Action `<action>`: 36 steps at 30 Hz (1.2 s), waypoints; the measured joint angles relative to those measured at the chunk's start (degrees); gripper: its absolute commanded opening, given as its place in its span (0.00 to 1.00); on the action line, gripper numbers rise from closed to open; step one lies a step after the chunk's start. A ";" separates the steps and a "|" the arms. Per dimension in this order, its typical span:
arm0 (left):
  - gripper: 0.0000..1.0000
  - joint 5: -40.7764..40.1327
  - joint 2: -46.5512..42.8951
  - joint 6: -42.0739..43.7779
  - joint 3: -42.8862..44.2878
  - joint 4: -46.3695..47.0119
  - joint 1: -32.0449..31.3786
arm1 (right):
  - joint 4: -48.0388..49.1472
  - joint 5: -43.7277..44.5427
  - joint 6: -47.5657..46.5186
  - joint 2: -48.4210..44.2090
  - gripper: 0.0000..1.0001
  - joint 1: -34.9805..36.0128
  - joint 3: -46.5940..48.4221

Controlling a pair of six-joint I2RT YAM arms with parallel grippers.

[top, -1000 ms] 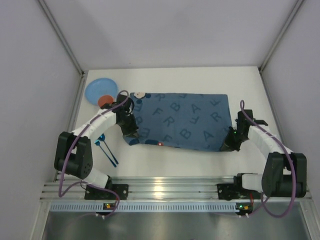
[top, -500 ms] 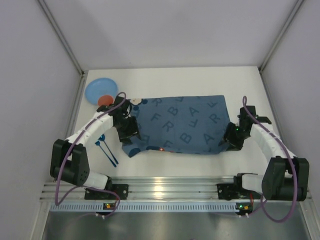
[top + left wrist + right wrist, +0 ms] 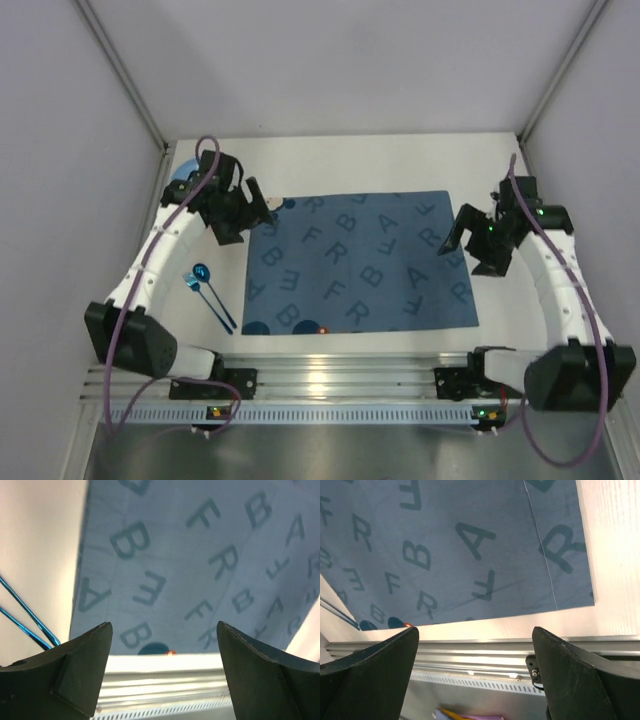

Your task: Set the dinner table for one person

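Counter (image 3: 400,160): white, fills the middle of the top view, with a silver slotted rail (image 3: 340,380) along its lower edge.

Cloth (image 3: 360,260): blue, printed with letters, lies flat at the centre of the counter. Its lower edge runs near the rail.

Utensils (image 3: 212,295): two thin blue pieces lie side by side on bare counter just left of the cloth, apart from it.

Left hand (image 3: 164,630): over the cloth's upper left corner. Jaws are spread wide and nothing is between them.

Right hand (image 3: 475,632): at the cloth's right edge, above its surface. Jaws are spread wide and empty, with printed cloth and rail visible through the gap.
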 measured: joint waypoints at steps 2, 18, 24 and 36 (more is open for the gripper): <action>0.88 -1.49 5.01 -0.96 3.04 0.44 2.71 | 2.36 -0.59 -0.09 7.85 0.95 0.00 1.25; 0.81 -10.58 21.29 -0.24 25.09 -4.13 20.17 | 12.94 -3.02 -2.12 29.66 0.94 0.00 4.79; 0.75 -11.85 20.48 0.35 20.55 -3.63 20.31 | 13.79 -3.76 -3.17 31.10 0.93 0.00 4.74; 0.50 -12.96 26.43 1.16 16.50 1.33 21.20 | 13.31 -4.94 -3.65 36.11 0.92 0.00 8.81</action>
